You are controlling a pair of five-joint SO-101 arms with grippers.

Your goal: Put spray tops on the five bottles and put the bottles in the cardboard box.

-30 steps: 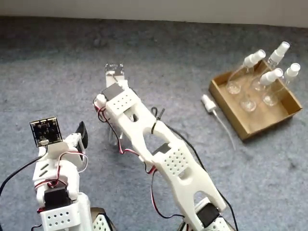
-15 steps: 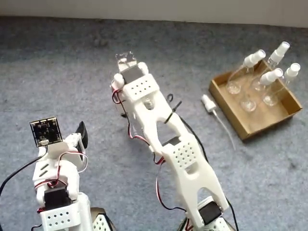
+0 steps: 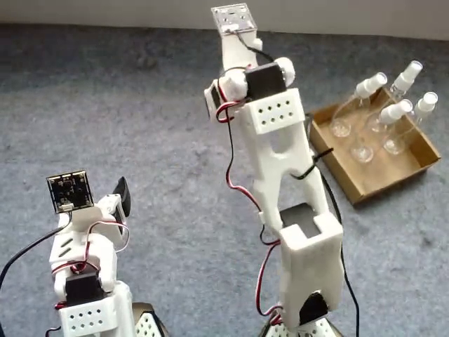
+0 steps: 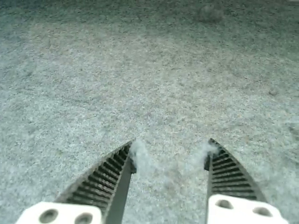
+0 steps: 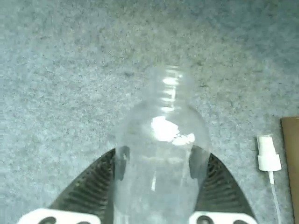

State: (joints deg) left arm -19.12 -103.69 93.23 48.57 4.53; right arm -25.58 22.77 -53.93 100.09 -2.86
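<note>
My right gripper (image 5: 161,154) is shut on a clear bottle (image 5: 161,140) whose neck is bare, held above the grey carpet. A loose white spray top (image 5: 268,158) with its thin tube lies on the carpet beside it, next to a corner of the cardboard box (image 5: 292,158). In the high view the right arm (image 3: 280,140) stretches far across the middle, just left of the cardboard box (image 3: 396,181). Several capped bottles (image 3: 389,116) stand in that box. My left gripper (image 4: 171,142) is open over bare carpet at the near left (image 3: 121,195).
Grey carpet covers the whole work surface, with a pale wall edge along the far side. The right arm's red and black cables (image 3: 231,161) hang beside it. Open carpet lies between the two arms and left of the box.
The right arm has risen and swung toward the far side and a little to the right, closer to the box, carrying the bottle; it now covers the loose spray top in the high view. The left arm stayed put.
</note>
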